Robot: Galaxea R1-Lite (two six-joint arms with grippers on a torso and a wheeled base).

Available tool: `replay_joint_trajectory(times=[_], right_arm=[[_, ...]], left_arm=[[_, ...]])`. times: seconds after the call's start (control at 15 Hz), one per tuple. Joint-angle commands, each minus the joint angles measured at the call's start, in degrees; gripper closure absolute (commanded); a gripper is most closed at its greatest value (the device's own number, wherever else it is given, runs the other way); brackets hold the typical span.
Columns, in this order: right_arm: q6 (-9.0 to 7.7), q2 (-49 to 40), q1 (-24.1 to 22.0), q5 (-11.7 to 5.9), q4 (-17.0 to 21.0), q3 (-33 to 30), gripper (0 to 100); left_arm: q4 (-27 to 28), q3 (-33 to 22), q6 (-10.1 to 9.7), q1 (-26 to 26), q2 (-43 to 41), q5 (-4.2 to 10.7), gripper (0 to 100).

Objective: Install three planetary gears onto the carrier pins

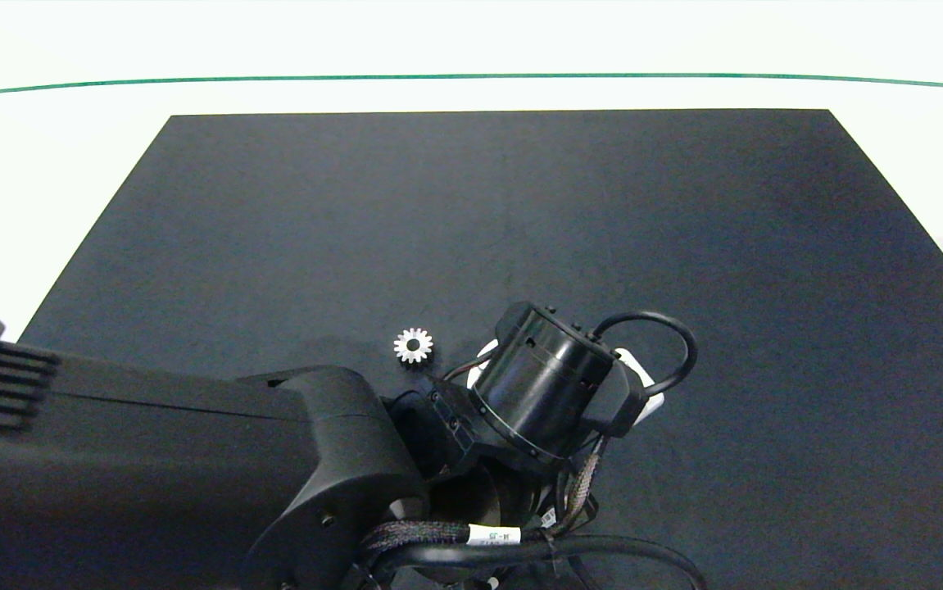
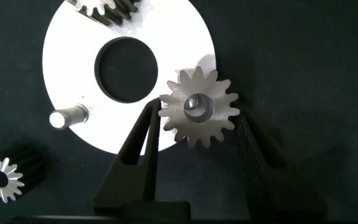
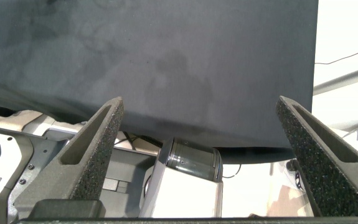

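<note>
The white disc (image 2: 185, 43) lies on the dark mat, and in the head view only slivers of the disc (image 1: 653, 400) show past my left wrist. My left gripper (image 2: 198, 111) is shut on a silvery planetary gear (image 2: 198, 107) at the disc's rim. A carrier pin's tip (image 2: 194, 102) shows inside that gear's bore. A second gear (image 2: 101, 7) sits on the disc, cut off by the picture's edge. One bare carrier pin (image 2: 66, 116) stands upright. A third gear (image 1: 414, 345) lies loose on the mat beside the disc, and the left wrist view shows this loose gear (image 2: 1, 178) too.
The dark mat (image 1: 520, 229) covers most of the white table, whose far side bears a green line (image 1: 471, 77). My right gripper (image 3: 200, 106) hangs off the mat's near edge, over the robot's base, out of the head view.
</note>
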Motion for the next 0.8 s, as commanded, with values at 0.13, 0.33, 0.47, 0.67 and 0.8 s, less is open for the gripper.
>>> replay_joint_trajectory(times=[0.13,0.33,0.47,0.67,0.8], right_arm=[[-0.11,0.09,0.1,0.08,0.43,0.02,0],[-0.11,0.09,0.1,0.08,0.43,0.02,0],[-0.11,0.09,0.1,0.08,0.43,0.02,0],[-0.11,0.09,0.1,0.08,0.43,0.02,0],[-0.11,0.09,0.1,-0.01,1.22,0.02,0]], left_arm=[[0.01,-0.95,0.05,0.0,0.13,0.16,93],[0.1,-0.69,-0.04,0.08,0.39,0.16,93],[0.01,-0.6,-0.12,0.0,0.83,0.07,93],[0.01,-0.77,-0.21,0.0,0.92,0.07,93],[0.01,-0.77,-0.3,0.17,1.1,0.07,93]])
